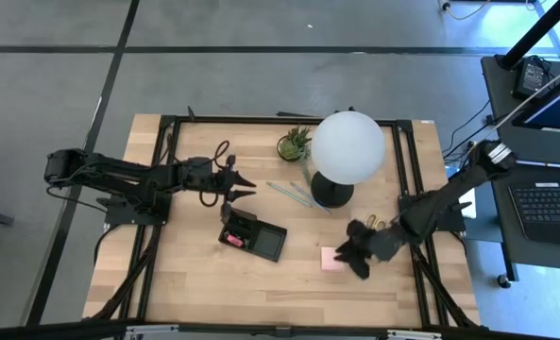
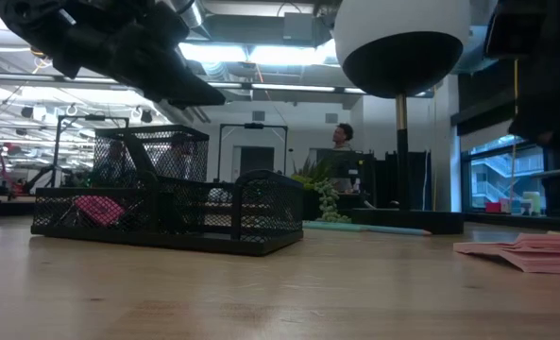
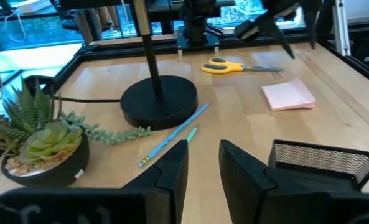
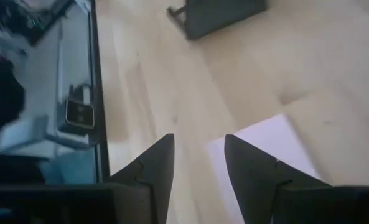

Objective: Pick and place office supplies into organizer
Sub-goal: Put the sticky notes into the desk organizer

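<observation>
The black mesh organizer [image 1: 261, 238] stands near the table's middle with a pink item [image 1: 230, 240] in its left compartment. A pink sticky-note pad [image 1: 330, 261] lies flat to its right. Yellow-handled scissors [image 1: 379, 224] lie farther right, and pale-green pencils [image 1: 298, 195] lie beside the lamp base. My right gripper [image 1: 355, 253] hovers open over the pad's right edge, the pad [image 4: 271, 146] just ahead of its fingers. My left gripper [image 1: 239, 185] stands open above the organizer's far side, with nothing between its fingers [image 3: 172, 171].
A white globe lamp [image 1: 347, 146] on a round black base [image 1: 331, 195] stands at the far middle, with a small potted plant [image 1: 296, 144] to its left. A black frame [image 1: 412, 179] runs along the table's sides. Bare wood lies along the near edge.
</observation>
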You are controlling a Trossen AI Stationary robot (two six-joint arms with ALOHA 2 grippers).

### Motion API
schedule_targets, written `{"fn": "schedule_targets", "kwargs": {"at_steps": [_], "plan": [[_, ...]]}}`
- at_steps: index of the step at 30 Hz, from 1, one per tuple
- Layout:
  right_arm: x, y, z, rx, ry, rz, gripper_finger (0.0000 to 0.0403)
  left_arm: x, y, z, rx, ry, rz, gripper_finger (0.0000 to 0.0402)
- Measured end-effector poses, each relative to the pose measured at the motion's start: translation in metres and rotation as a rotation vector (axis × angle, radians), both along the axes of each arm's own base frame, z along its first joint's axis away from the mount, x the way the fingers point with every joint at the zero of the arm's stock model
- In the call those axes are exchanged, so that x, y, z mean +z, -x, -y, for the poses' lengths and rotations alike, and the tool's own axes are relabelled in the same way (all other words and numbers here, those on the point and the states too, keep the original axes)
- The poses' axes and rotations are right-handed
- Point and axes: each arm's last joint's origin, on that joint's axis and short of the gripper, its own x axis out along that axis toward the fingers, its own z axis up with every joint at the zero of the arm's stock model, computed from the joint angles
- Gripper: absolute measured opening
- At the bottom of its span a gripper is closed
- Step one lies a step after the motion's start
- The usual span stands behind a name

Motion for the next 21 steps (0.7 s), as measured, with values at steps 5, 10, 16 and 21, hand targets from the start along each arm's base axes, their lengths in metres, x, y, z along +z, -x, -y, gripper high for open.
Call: {"fn": "schedule_targets", "kwargs": {"at_steps": [5, 10, 16, 21], "plan": [[0.009, -0.022, -0.039, 0.042, 0.166, -0.132, 0.0145, 0.0, -0.001, 0.005, -0.022, 0.0, 0.0, 0.0084], [0.006, -0.043, -0.075, 0.08, 0.332, -0.308, 0.0145, 0.0, -0.001, 0.008, -0.038, 0.0, 0.001, 0.0086], [-0.004, -0.067, -0.104, 0.145, 0.482, -0.445, 0.0145, 0.0, -0.001, 0.009, -0.043, 0.0, 0.001, 0.0088], [0.009, -0.079, -0.111, 0.148, 0.516, -0.518, 0.0145, 0.0, -0.001, 0.009, -0.043, -0.001, 0.001, 0.0087]]}}
